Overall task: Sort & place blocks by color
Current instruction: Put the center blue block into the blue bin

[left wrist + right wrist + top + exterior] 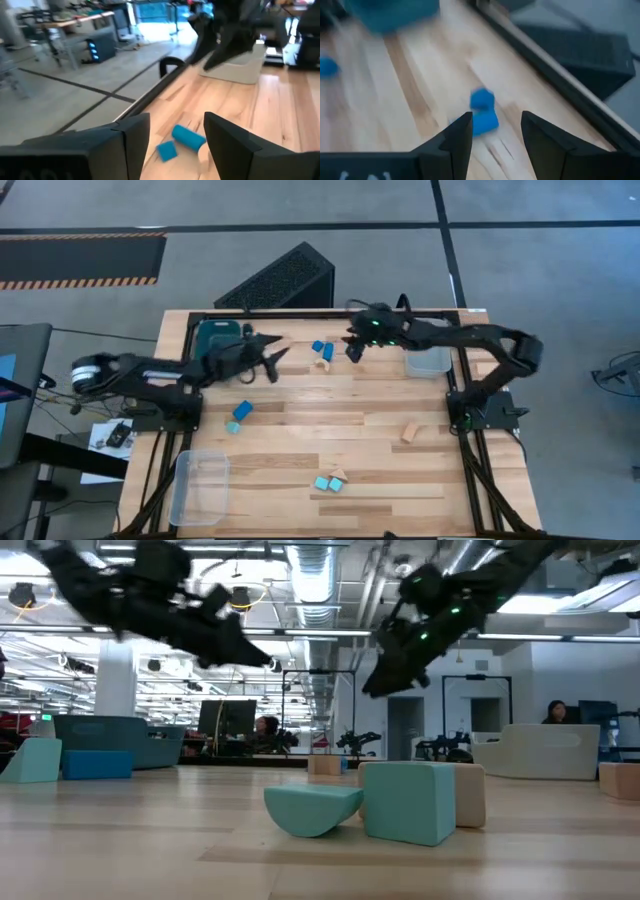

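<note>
Sorting barely begun: small blue, turquoise and tan wooden blocks [322,352] scattered across table; teal bin [214,333] and clear bins [200,485] hold none visible. Left gripper [272,358] and right gripper [352,346] hover near blue pair, fingers apart, empty.

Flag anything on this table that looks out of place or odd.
Nothing stands out as damaged or spilled. The blocks lie scattered and unsorted across the table, as expected before sorting; both grippers hang open above them.
</note>
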`<state>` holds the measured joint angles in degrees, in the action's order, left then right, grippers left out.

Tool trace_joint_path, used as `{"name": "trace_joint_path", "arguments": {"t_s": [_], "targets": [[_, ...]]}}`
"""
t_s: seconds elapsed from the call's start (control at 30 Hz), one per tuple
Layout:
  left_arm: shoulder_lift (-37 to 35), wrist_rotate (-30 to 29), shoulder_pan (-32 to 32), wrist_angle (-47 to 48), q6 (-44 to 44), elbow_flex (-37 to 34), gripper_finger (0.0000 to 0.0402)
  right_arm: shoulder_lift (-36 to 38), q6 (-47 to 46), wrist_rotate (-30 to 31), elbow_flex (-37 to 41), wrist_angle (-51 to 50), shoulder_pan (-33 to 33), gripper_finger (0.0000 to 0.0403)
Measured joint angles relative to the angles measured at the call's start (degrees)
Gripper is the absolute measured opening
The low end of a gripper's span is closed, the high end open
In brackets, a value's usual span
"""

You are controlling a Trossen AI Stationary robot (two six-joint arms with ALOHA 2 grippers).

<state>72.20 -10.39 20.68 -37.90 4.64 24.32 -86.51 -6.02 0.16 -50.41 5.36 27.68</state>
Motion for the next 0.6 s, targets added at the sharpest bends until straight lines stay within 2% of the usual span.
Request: {"name": "trace_joint_path", "arguments": {"t_s": [0.13, 0.23, 0.33, 0.47, 0.6], "targets": [[10.16, 7.63, 2.75, 0.35, -0.12, 9.58, 0.0179, 6.42, -3.6, 1.68, 6.8, 12.11, -0.04, 0.0194], [17.11, 12.68, 4.86, 6.47, -3.53, 17.84, 0.0179, 9.53, -4.95, 5.96, 7.43, 14.53, 0.44, 0.0194], [24.23, 13.1, 5.58, 16.01, -3.22, 25.99, 0.0179, 11.88, -4.71, 7.72, 7.41, 14.51, 0.75, 0.0194], [32.81, 12.94, 5.73, 29.35, 4.68, 36.26, 0.0179, 13.97, -4.33, 7.58, 7.38, 12.72, 1.23, 0.0196], [39.22, 11.84, 6.32, 40.29, 1.14, 45.27, 0.0179, 14.57, -3.17, 7.9, 7.36, 6.16, 1.29, 0.0199]]}}
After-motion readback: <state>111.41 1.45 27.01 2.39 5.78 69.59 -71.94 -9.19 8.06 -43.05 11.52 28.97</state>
